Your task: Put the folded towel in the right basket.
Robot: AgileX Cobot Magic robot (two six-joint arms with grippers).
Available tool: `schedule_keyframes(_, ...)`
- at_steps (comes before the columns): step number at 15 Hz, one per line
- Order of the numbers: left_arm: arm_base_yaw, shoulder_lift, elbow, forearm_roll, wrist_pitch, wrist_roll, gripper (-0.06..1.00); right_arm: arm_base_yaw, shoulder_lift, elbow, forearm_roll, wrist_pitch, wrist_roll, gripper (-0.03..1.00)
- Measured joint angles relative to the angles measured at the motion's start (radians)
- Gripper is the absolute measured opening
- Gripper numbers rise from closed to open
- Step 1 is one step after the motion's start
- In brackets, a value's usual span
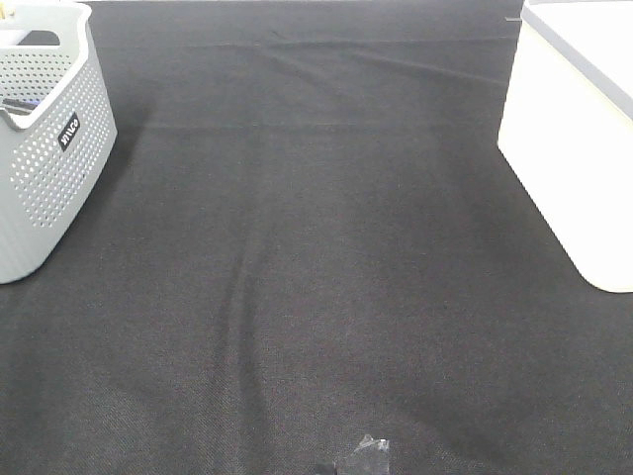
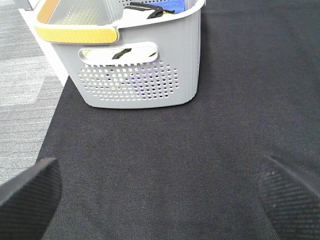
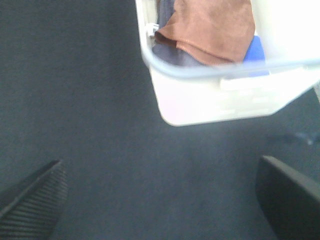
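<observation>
black ribbed pads of the right gripper (image 3: 160, 200) spreading wide, gripping nothing, hovering over dark cloth (image 1: 316, 297) just short of the right basket (image 3: 220, 100). brown folded towel (image 3: 210, 30) lying inside that white basket, on top of blue and grey fabric, likely dropped already. left gripper (image 2: 160, 200) also gaping, empty, facing the grey perforated basket (image 2: 140, 75), idling clear.

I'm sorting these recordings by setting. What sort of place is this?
Probably a lab tabletop set up for laundry sorting: a black cloth covers the surface, with a grey perforated basket on the left and a white basket on the right holding a brown towel.
</observation>
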Motion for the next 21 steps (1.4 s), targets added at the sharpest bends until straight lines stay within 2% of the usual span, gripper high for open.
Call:
schedule_keyframes(2, 0.000, 0.000, 0.000, 0.000, 0.000, 0.000, 0.99, 0.000, -0.304, 0.177, 0.016, 0.031, 0.000, 0.98)
schedule_keyframes(7, 0.000, 0.000, 0.000, 0.000, 0.000, 0.000, 0.99, 0.000, -0.671, 0.345, 0.051, 0.070, 0.002, 0.98)
schedule_keyframes(11, 0.000, 0.000, 0.000, 0.000, 0.000, 0.000, 0.99, 0.000, -0.733, 0.432, 0.057, 0.111, 0.002, 0.98)
schedule_keyframes(21, 0.000, 0.000, 0.000, 0.000, 0.000, 0.000, 0.99, 0.000, -0.733, 0.438, 0.065, 0.114, 0.001, 0.98)
